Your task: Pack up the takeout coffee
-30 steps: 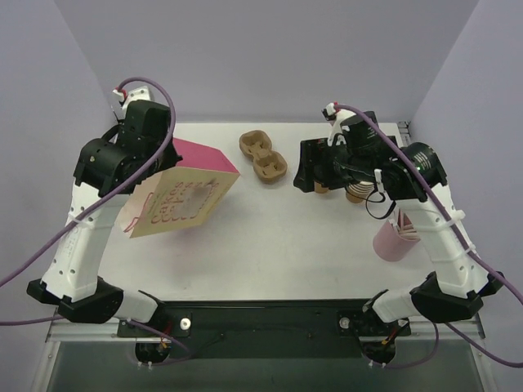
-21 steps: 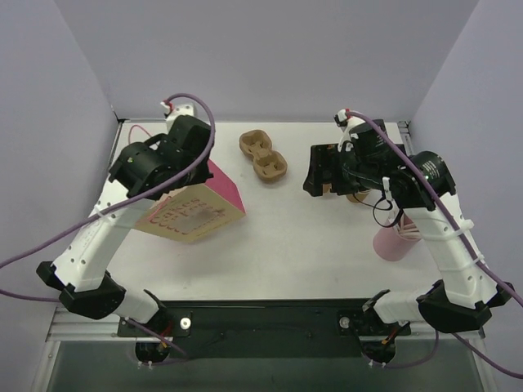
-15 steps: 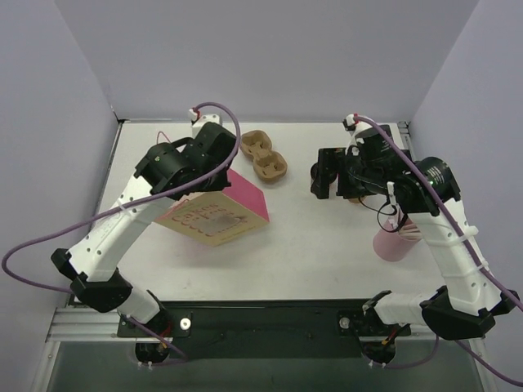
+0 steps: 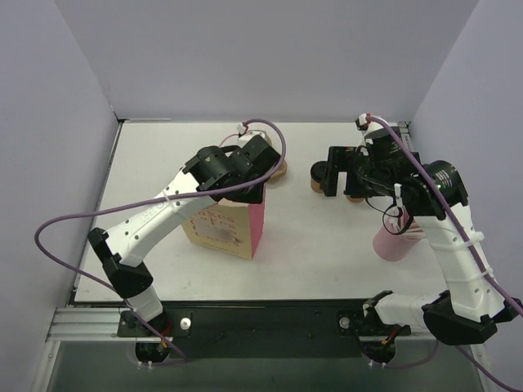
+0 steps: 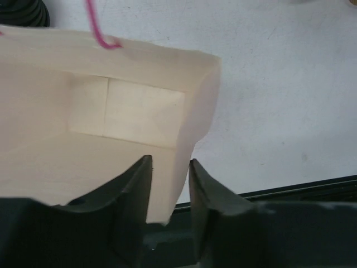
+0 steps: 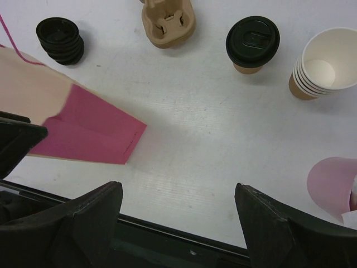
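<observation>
Fingers (image 5: 131, 201) on the left gripper (image 5: 170, 167) sit partway apart at the bottom of the wrist view, straddling the top corner of the paper bag (image 5: 111, 111). Paper fills the gap, but I can't tell if either pad actually presses it. That view looks straight down into the bag's pale inside, with the pink string handle (image 5: 97, 30) at upper left. From overhead the arm covers the bag's mouth, and you see the bag standing mid-table, its pink side wall to the right.

Right gripper (image 6: 177, 192) is wide open with nothing in it, hovering over the table (image 6: 212, 123). Its camera is the one that shows the takeout coffee (image 6: 252, 42) properly. It's upper right of centre, lid on, standing on the table just left of the stack of lidless cups (image 6: 323, 67). Cup-holder tray (image 6: 167, 22) is at top centre, stack of lids (image 6: 60, 39) upper left, pink cup (image 6: 334, 184) lower right. Overhead, most of the coffee shows just left of the right gripper's fingers.
</observation>
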`<state>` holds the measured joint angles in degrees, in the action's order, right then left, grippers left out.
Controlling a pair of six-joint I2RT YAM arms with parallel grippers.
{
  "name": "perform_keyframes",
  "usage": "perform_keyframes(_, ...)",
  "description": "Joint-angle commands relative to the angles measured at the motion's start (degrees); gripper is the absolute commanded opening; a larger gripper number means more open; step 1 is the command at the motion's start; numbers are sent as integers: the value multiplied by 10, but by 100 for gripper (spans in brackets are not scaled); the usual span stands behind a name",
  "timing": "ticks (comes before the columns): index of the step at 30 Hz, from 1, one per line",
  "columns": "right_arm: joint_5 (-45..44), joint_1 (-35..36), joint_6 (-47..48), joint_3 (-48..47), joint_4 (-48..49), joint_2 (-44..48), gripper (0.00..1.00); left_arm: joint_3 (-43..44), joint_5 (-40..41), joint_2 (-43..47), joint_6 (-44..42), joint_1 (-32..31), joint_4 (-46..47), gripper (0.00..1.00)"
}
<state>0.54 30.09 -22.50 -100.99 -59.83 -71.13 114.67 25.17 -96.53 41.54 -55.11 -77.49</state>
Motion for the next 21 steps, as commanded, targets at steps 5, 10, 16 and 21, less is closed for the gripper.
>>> perform_keyframes(5,-10,-4,-38,-23,-23,-18,84,138,-35,-18,-30,1,-33,52)
perform_keyframes(10,39,8,-105,-40,-13,-38,83,198,14,-13,-74,20,-46,52)
perform_keyframes(16,46,73,-239,-39,33,-85,80,116,87,57,-113,127,-24,53)
perform_keyframes(21,47,124,-301,-32,65,-131,77,-89,53,181,-134,228,70,53)
